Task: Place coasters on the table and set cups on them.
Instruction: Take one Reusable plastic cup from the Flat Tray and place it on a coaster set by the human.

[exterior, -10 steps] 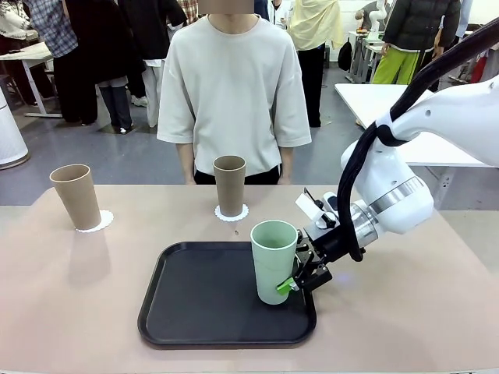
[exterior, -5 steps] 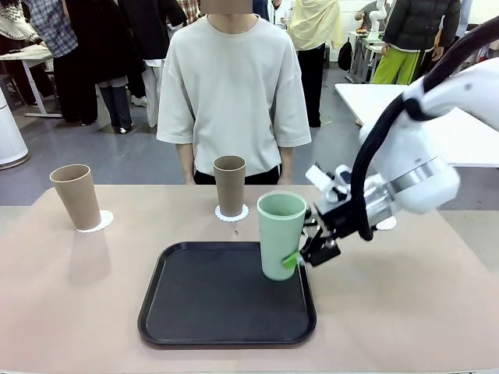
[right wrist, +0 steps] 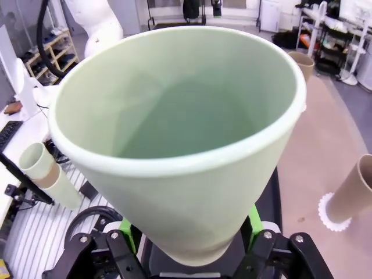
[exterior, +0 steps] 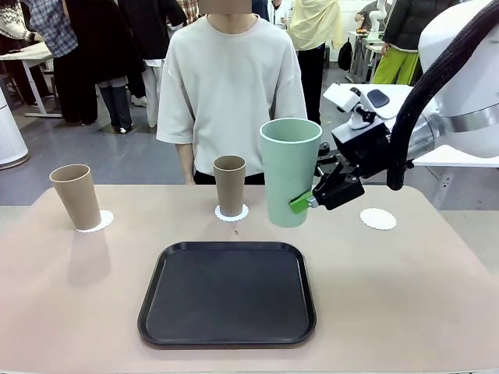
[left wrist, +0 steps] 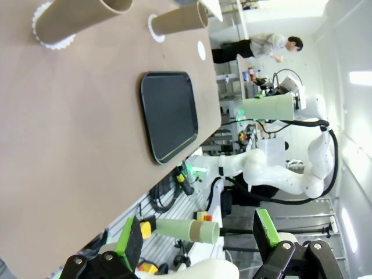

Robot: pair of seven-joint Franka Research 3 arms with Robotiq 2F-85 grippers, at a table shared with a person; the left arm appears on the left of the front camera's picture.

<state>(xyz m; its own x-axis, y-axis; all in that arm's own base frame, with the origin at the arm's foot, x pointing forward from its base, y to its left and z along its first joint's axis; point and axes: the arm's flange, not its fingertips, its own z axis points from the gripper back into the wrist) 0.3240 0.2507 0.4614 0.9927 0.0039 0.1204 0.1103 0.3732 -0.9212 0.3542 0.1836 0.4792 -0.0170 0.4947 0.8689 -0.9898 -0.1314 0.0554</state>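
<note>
From the front, the right gripper is clamped on the lower side of the green cup, which hangs upright in the air above the table, clear of the black tray. Two brown cups stand on coasters; a third coaster lies bare, fully in view to the right of the gripper.

In the left wrist view, the left gripper stands wide apart, holding nothing.

In the right wrist view, the cup's bulk hides most of the green pads.

Bare coaster lying unobstructed at the desk's two o'clock, two tan cups standing at ten and twelve o'clock, black tray occupying the centre
</note>
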